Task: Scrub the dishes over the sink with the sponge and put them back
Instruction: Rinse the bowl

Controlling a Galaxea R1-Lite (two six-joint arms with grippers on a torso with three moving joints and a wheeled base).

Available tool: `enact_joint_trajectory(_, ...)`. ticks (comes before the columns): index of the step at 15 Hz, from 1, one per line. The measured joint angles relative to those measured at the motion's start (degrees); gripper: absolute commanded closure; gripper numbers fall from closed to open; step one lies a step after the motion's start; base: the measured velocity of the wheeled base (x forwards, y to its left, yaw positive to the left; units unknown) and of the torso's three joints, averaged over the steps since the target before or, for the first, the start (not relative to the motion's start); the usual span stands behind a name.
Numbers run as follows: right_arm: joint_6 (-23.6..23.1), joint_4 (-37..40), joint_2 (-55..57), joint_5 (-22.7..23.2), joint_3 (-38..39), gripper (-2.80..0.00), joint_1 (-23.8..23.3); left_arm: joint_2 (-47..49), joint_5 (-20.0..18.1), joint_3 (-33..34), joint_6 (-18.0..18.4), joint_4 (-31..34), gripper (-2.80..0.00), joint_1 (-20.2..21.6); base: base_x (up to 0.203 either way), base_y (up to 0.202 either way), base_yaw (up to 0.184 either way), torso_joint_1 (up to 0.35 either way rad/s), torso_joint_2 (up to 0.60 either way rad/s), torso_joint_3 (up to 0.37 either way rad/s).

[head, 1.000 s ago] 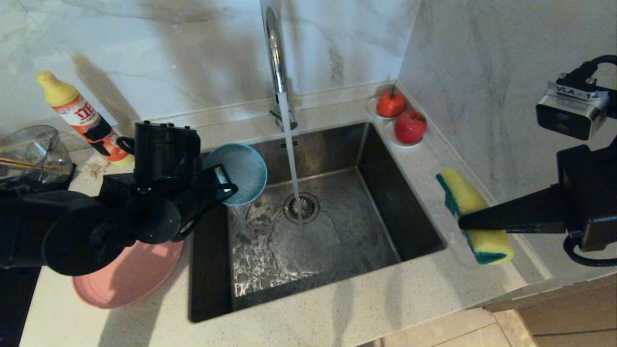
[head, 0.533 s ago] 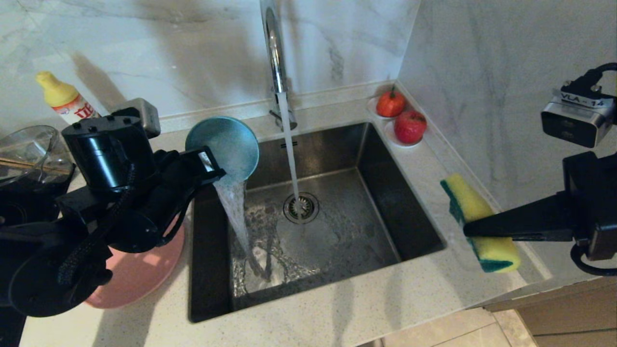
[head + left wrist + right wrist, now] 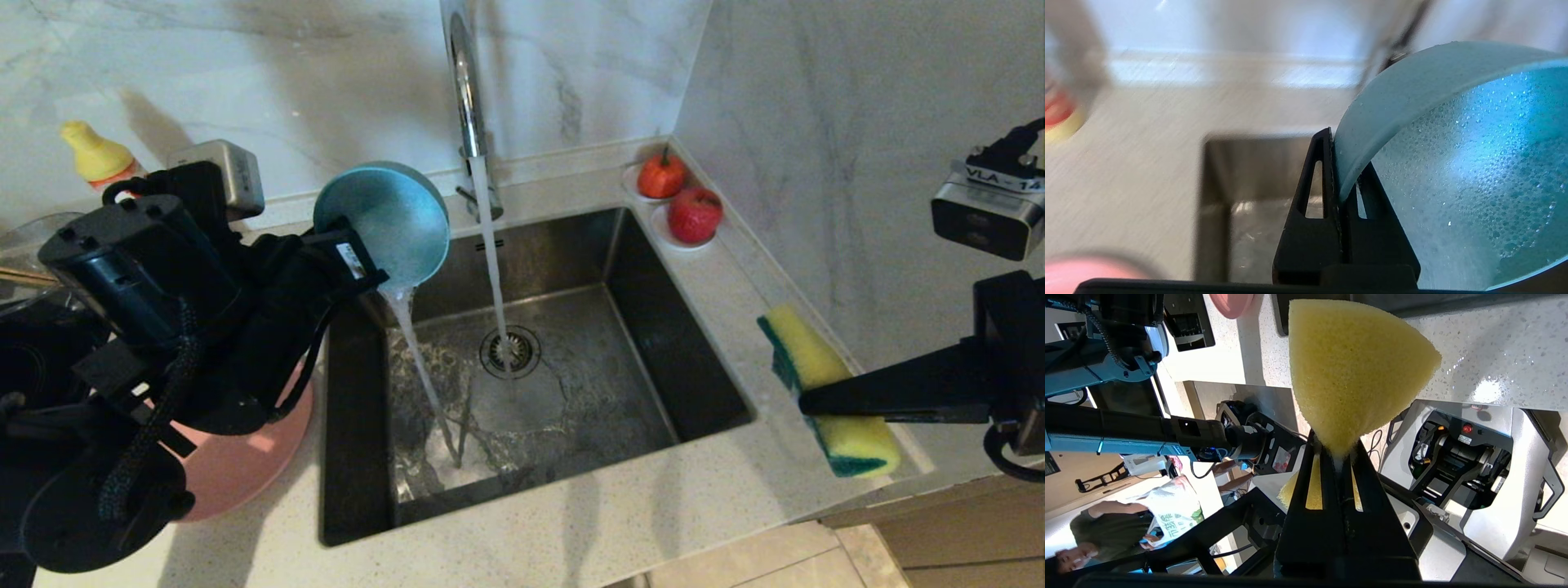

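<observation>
My left gripper point(image 3: 359, 265) is shut on the rim of the teal-blue bowl point(image 3: 384, 224) and holds it tipped on its side above the sink's point(image 3: 653, 327) back left corner. A thin stream of water runs out of it into the basin. In the left wrist view the fingertips point(image 3: 1327, 163) pinch the wet bowl's wall point(image 3: 1453, 163). The pink plate point(image 3: 245, 453) lies on the counter left of the sink, partly under my left arm. Over the counter right of the sink, my right gripper point(image 3: 804, 402) is shut on the yellow sponge point(image 3: 804, 351), squeezing its waist point(image 3: 1351, 375).
The chrome tap point(image 3: 465, 98) is running, and its stream lands on the drain strainer point(image 3: 510, 351). Two red fruits point(image 3: 694, 214) sit at the sink's back right corner. A yellow-capped soap bottle point(image 3: 94, 155) stands at the back left, behind my left arm.
My left wrist has rolled and lifted, tipping the bowl from nearly level onto its side, so its water pours into the sink. The right gripper and sponge have drifted slightly right and down.
</observation>
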Motion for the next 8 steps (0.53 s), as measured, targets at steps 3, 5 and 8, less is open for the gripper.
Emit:
enact_joint_trajectory(3,-0.1,0.0,0.0,0.0,0.2,0.00,0.3,0.2,-2.4,2.1,5.7,-7.3,0.00,-0.5,0.000,0.000,0.000,0.000,0.00,0.000)
enact_joint_trajectory(5,-0.1,0.0,0.1,0.0,0.2,0.00,0.3,0.4,-3.7,3.7,11.6,-14.5,0.00,-1.2,0.000,0.000,0.000,0.000,0.00,0.000)
enact_joint_trajectory(8,-0.1,0.0,0.3,0.0,0.2,0.00,0.4,1.0,-7.6,6.8,18.6,-20.8,0.00,-1.7,0.000,0.000,0.000,0.000,0.00,0.000)
